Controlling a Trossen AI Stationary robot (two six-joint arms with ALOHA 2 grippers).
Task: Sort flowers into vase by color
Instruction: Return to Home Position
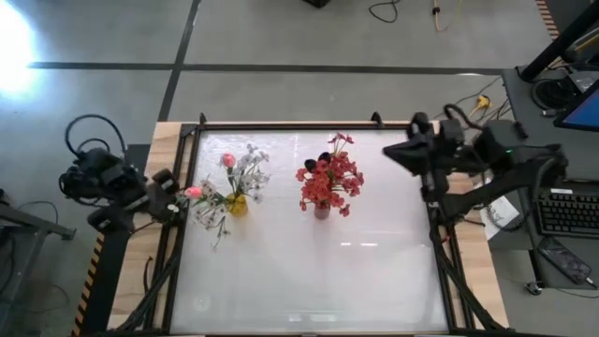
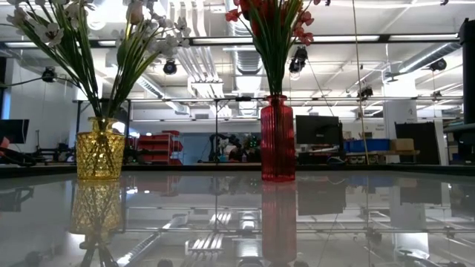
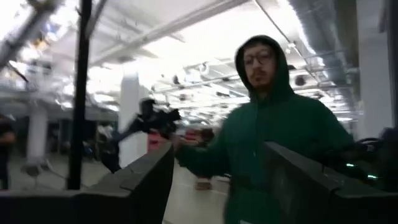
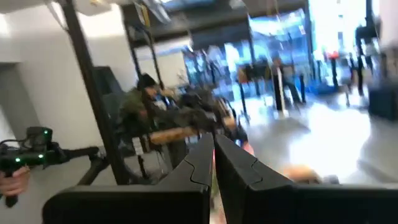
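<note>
On the table (image 1: 374, 281) I see the left vase (image 1: 237, 204) near the left edge. The right vase (image 1: 322, 212) stands apart to its right, toward the middle. The left bunch (image 1: 245, 173) sits in the first, the right bunch (image 1: 329, 178) in the second.

A robotics lab is indicated by exposed ceiling ducts (image 2: 199, 61), monitors (image 2: 318, 130), a keyboard (image 1: 569, 211) and cables (image 1: 384, 11) on concrete floor (image 1: 281, 37).

The table top (image 2: 334, 222) is white, smooth and very shiny (both vases show in it like in a mirror). Its edge (image 1: 171, 133) is pale bare wood. The yellow vase (image 2: 100, 157) looks like see-through glass with a bumpy diamond skin. The red vase (image 2: 277, 141) looks like ribbed see-through glass. The left gripper (image 3: 217, 165) has dull dark fingers (image 3: 140, 186). The person's green hoodie (image 3: 292, 137) is soft cloth.
</note>
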